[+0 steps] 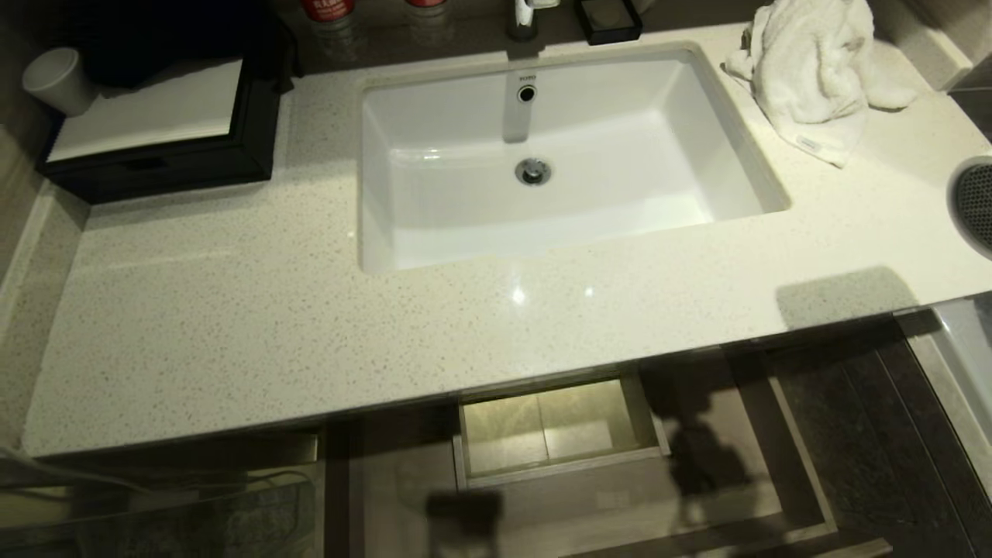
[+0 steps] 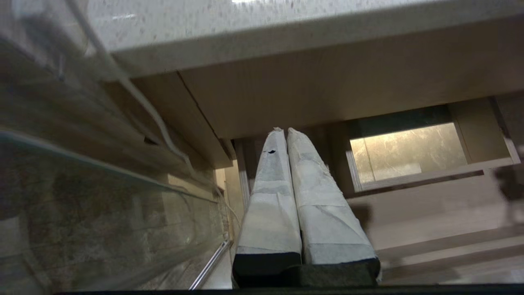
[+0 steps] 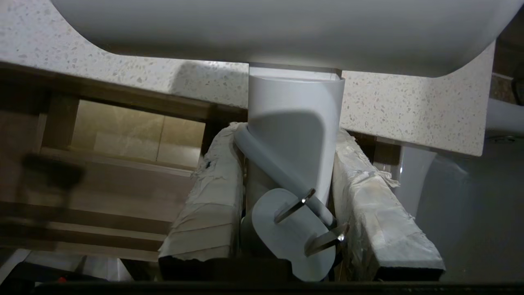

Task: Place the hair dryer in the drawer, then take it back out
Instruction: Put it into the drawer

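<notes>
My right gripper (image 3: 288,137) is shut on the white hair dryer (image 3: 294,123). Its taped fingers (image 3: 213,205) clamp the handle, with the cord and the plug (image 3: 286,241) bunched between them. The dryer's body fills the space above the fingers, in front of the counter edge. In the head view only the hair dryer's grey mesh grille (image 1: 978,203) shows, at the right border. The drawer (image 1: 604,504) stands pulled out under the counter, with its boxed cutout (image 1: 554,426) at mid-back. The drawer (image 3: 123,180) lies beside and below the held dryer. My left gripper (image 2: 284,131) is shut and empty, low at the left of the drawer (image 2: 430,209).
A speckled counter (image 1: 232,325) holds a white sink (image 1: 558,155), a fluffy towel (image 1: 814,70) at the back right and a black box (image 1: 163,132) at the back left. A white bathtub (image 3: 470,196) stands right of the vanity. A glass panel (image 2: 82,213) lies by my left arm.
</notes>
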Motion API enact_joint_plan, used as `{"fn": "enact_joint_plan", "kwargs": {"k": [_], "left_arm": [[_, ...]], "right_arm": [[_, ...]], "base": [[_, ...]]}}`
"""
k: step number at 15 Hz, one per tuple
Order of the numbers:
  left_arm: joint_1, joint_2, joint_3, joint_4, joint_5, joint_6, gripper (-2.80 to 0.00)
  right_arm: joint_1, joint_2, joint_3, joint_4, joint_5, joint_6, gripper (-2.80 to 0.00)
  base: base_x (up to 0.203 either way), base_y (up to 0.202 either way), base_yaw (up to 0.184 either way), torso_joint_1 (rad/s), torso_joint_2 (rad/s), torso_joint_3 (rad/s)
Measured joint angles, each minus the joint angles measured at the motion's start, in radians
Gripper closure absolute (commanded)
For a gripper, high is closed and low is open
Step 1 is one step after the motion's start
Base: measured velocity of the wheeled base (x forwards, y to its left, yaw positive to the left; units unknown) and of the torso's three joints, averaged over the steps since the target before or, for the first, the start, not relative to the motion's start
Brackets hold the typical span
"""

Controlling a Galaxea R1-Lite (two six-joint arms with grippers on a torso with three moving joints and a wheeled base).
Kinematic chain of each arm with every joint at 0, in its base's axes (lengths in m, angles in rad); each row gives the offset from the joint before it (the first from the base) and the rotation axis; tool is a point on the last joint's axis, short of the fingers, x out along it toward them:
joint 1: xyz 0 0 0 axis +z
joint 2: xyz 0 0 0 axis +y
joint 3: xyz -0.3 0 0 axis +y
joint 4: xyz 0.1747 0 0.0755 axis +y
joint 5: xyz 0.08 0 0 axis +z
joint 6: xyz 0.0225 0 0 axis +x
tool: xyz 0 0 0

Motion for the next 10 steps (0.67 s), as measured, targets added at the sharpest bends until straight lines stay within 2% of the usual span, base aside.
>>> {"fn": "enact_joint_plan", "kwargs": {"k": [10], "left_arm": [[0.000,0.000,0.000,0.000,0.000,0.000,0.00]], "right_arm": [[0.013,-0.029,0.041,-0.016,0.000,-0.001,0.00]], "base": [[0.000,0.000,0.000,-0.332,0.17,-0.160]]}}
